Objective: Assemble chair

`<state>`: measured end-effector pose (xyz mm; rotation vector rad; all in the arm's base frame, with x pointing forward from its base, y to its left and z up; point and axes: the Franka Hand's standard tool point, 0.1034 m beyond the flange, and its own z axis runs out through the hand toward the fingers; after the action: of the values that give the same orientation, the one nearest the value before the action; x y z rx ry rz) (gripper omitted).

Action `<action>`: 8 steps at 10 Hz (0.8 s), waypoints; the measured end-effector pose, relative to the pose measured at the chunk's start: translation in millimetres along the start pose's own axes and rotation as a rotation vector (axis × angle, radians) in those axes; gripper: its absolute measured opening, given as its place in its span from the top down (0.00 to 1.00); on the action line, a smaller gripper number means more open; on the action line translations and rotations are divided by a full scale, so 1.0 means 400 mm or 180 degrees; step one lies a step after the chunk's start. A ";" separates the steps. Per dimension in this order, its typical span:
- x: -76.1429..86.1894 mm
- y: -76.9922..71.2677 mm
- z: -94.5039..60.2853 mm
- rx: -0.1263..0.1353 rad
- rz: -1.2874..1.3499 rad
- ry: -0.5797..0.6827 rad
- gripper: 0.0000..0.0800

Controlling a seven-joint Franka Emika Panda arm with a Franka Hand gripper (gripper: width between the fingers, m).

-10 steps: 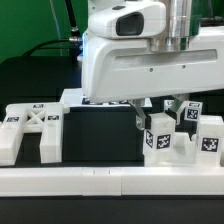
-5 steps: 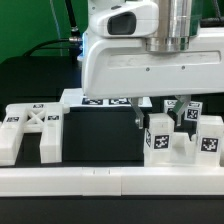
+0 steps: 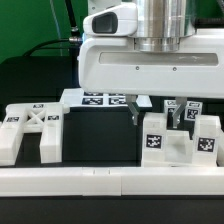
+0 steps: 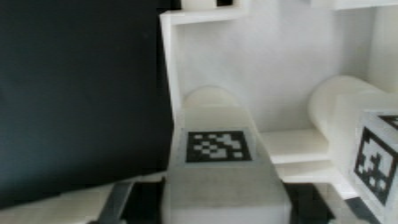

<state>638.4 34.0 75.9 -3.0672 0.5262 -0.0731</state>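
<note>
My gripper [image 3: 157, 112] hangs over the right-hand group of white chair parts, one dark finger on each side of a tagged white block [image 3: 156, 140]. In the wrist view the gripper [image 4: 228, 200] is shut on that block [image 4: 217, 150]. The block's tag faces the camera and a dark finger [image 4: 143, 200] presses each flank. A second tagged block [image 3: 206, 136] stands right beside the held one; its tag shows in the wrist view. The X-braced panel [image 3: 30, 125] lies apart at the exterior view's left.
The marker board [image 3: 100, 98] lies behind the gripper on the black table. A long white rail [image 3: 100, 182] runs along the front edge. Black table surface [image 3: 100, 135] separates the X-braced panel from the right-hand blocks.
The gripper body has turned a little, uncovering more of the marker board. The tagged blocks on the right have turned from slightly tilted to square-on. The grip has shut.
</note>
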 end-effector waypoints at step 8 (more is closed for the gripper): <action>-0.011 0.002 0.001 -0.0027 0.0386 -0.0062 0.38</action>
<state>634.0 34.8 75.1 -3.0327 0.7113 -0.0381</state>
